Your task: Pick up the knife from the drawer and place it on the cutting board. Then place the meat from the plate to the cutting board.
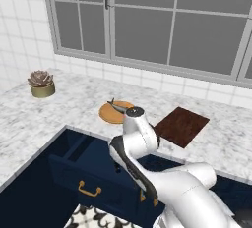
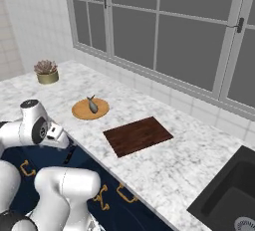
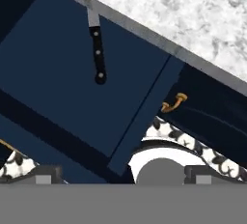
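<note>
Inside navy drawer (image 3: 72, 83), slim black-handled knife (image 3: 98, 56)

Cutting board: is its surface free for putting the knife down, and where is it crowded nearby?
The cutting board is entirely bare, with open marble counter around it. The plate to its left is occupied by the fish. The sink lies to the right.

- We see navy drawer (image 3: 72, 88) w/ brass handle (image 1: 89, 189)
- Knife (image 3: 97, 49): black handle, silver blade
- Board (image 2: 138, 135) dk reddish-brown; plate (image 2: 90, 109) orange-tan; fish (image 2: 92, 104) grey
- Counter (image 2: 174, 165) white-grey marble; floor tiles (image 3: 188, 143) b&w patterned
</note>
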